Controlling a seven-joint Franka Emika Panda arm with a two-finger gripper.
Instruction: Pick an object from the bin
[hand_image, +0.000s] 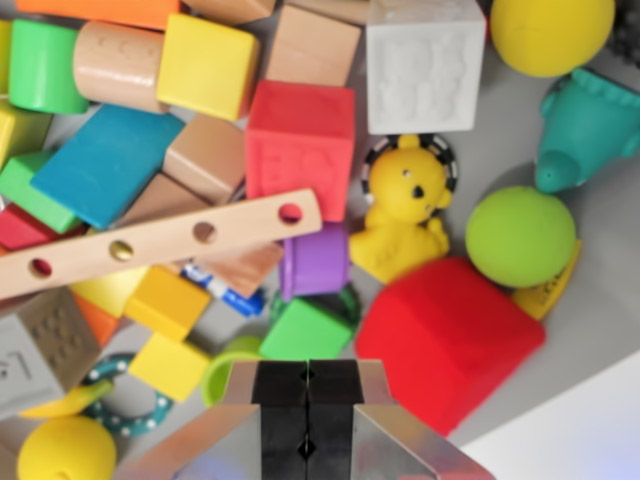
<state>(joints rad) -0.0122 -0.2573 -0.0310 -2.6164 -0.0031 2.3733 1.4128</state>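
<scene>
My gripper (307, 415) fills the bottom middle of the wrist view, its two black pads pressed together with nothing between them. It hovers above a bin packed with toys. Just beyond the fingertips lies a small green cube (305, 330), with a purple cup (315, 260) past it. A large red soft block (450, 335) sits to the right of the gripper. A yellow toy dog (405, 210) lies near the middle, beside a green ball (520, 235). A wooden bar with holes (160, 240) slants across the left.
Further toys crowd the bin: a red embossed cube (300, 140), a white cube (425, 65), a blue block (105, 165), yellow cubes (205, 65), a teal rubber toy (590, 130), a yellow ball (550, 30). The bin's pale rim (570, 430) runs at the lower right.
</scene>
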